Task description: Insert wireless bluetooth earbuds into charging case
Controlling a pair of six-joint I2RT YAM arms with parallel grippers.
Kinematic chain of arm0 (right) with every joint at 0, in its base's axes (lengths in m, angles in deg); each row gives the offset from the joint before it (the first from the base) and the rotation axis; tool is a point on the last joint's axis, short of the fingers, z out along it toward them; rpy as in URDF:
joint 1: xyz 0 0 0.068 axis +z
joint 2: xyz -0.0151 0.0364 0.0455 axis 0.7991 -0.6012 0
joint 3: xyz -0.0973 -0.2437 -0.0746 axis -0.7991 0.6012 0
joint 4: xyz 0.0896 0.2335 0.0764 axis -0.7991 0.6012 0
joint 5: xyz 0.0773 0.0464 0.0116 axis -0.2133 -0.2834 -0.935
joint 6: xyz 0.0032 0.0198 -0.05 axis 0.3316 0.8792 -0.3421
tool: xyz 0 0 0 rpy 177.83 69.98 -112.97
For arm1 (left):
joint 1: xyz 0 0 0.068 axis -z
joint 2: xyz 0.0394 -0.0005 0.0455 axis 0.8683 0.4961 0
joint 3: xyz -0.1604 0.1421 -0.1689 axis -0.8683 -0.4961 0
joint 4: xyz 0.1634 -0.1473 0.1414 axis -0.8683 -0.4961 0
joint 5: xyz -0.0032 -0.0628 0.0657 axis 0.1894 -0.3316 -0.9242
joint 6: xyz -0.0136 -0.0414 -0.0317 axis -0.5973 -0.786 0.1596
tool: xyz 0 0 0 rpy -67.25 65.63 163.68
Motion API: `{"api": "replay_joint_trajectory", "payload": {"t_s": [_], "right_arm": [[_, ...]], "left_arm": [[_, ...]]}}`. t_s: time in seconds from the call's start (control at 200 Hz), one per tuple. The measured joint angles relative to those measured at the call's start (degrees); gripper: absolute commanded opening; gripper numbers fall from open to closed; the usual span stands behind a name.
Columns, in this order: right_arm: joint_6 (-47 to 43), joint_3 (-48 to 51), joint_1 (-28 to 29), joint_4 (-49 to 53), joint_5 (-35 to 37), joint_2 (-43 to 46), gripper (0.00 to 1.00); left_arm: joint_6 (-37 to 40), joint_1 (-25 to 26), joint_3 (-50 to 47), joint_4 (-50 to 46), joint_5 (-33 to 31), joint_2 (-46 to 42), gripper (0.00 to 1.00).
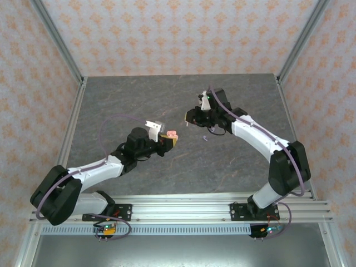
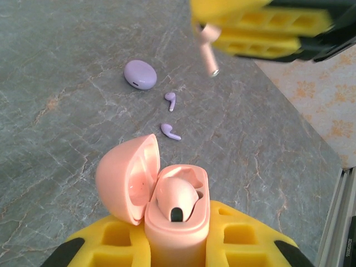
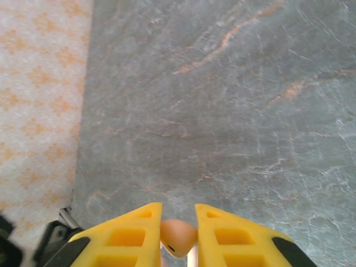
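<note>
In the top external view, the left hand [image 1: 168, 140] is seen clenched on an opened pink charging case [image 1: 172, 135] near the middle of the counter [image 1: 139, 100]. The right hand [image 1: 189, 118] is held at 1 o'clock of it, near but apart; its load is too small to be told here. Bare counter is left around them except for the lilac earbuds and case, and the patterned wall [image 1: 167, 33] is well apart from both hands.

In the left wrist view, the pink charging case [image 2: 177, 228] is gripped upright at 6 o'clock between yellow fingers [image 2: 105, 245]. Its domed lid is swung toward 9 o'clock and its cavity is turned up. A seated pink earbud [image 2: 177, 197] is lodged inside. At 12 o'clock the right hand [image 2: 203, 25] is closed on a salmon-pink earbud [image 2: 209, 51], with the stem's long axis nearly vertical and its metal tip toward 6 o'clock, apart from the case. Between them an upper lilac earbud [image 2: 171, 100] and a lower lilac earbud [image 2: 171, 132] are laid on the counter. A closed lilac case [image 2: 139, 74] is set at 11 o'clock.

In the right wrist view, the salmon-pink earbud [image 3: 178, 236] is pinched between yellow fingers [image 3: 128, 239] at 6 o'clock, with its rounded head shown. Its stem's direction cannot be told. Bare counter is spread from 10 to 3 o'clock, bounded by the wall at 9 o'clock.
</note>
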Motion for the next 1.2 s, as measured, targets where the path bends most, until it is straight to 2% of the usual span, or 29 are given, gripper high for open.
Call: {"api": "replay_joint_trajectory", "payload": {"t_s": [0.29, 0.726, 1.196], "right_arm": [[0.37, 0.70, 2.12, -3.98, -0.59, 2.64, 0.19], [-0.13, 0.70, 5.64, -4.17, 0.42, 2.64, 0.19], [-0.74, 0.70, 6.01, -4.04, 0.55, 2.91, 0.20]], "left_arm": [[-1.53, 0.15, 0.83, 2.99, 0.52, 2.78, 0.07], [-4.74, 0.15, 0.90, 10.93, 2.91, 2.89, 0.07], [-5.95, 0.15, 0.90, 11.58, 3.41, 2.43, 0.08]]}}
